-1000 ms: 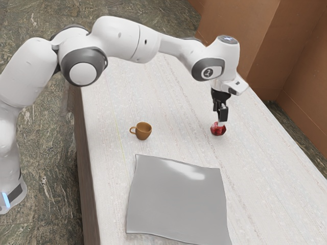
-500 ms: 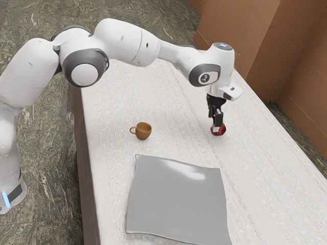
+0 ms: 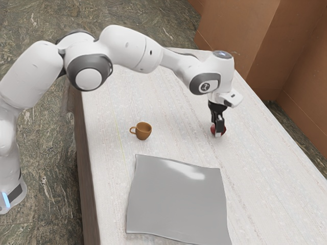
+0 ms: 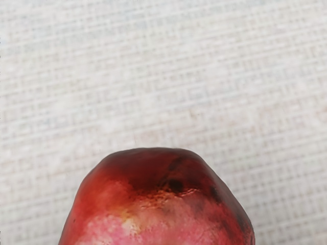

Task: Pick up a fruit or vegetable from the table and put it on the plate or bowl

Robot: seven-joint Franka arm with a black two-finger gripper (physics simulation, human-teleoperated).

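One desk [image 3: 265, 168] carries everything, and its pale top lies bare between the things on it. My arm [image 3: 153, 51] reaches in from the exterior view's upper left; over the last second its wrist has sunk steadily, which is the one change to record. The grey square plate [image 3: 176, 201] lies flat at the near side of the desk, one corner close to the desk's near-left edge, unchanged. The brown cup [image 3: 142, 130] stands upright, well apart from the plate and from the fruit, also unchanged. The red fruit [image 3: 213, 131] rests on the desk where it lay a second ago, well in from every edge. My pincer [image 3: 219, 128] has come down from above it to its level; whether it is spread or already pinching, I cannot tell. In the wrist view the fruit [image 4: 158, 199] sits directly under my hand.

Judgement: the approach appears complete and the grasp is due. The way to the plate crosses bare desk; the cup stands aside of it, and the brown wall [image 3: 286, 46] stands well behind.
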